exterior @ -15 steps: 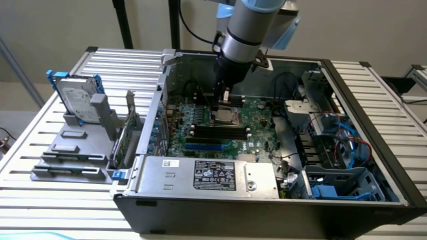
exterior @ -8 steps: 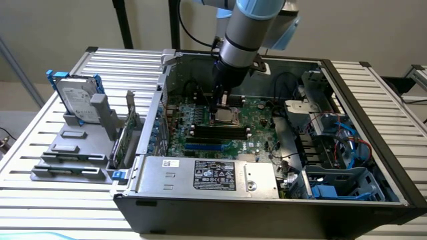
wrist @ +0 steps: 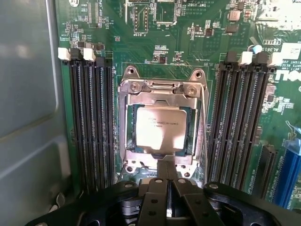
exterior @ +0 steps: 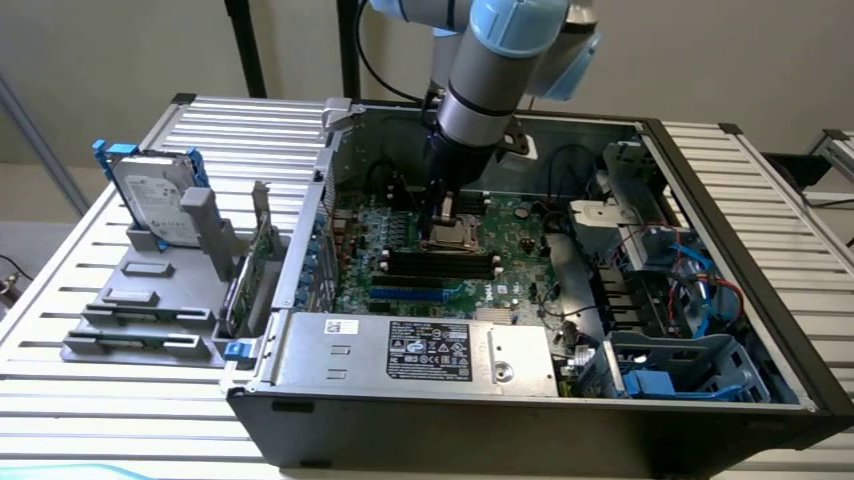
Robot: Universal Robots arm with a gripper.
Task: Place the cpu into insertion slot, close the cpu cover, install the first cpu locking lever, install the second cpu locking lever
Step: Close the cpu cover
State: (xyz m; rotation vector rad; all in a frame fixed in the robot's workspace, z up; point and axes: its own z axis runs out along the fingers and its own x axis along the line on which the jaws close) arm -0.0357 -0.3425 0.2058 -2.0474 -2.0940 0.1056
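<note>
In the wrist view, the cpu (wrist: 160, 128) lies flat in the insertion slot (wrist: 130, 136), its pale metal face showing through the cut-out. The silvery cpu cover (wrist: 160, 88) is folded down around it. A thin metal lever (wrist: 205, 132) runs along one side of the socket. My gripper (wrist: 167, 165) is shut, its two fingers pressed together with nothing between them, and the tips sit at the cover's near edge. In the exterior view the gripper (exterior: 445, 222) points straight down just above the socket (exterior: 457, 238) on the green board inside the open computer case.
Long black memory slots (wrist: 91, 122) (wrist: 240, 122) flank the socket closely on both sides. The case walls (exterior: 327, 180) enclose the board. A power supply (exterior: 427, 350) sits at the front, a drive cage with blue cables (exterior: 681, 365) at the exterior view's right, and a hard drive (exterior: 154, 200) outside at its left.
</note>
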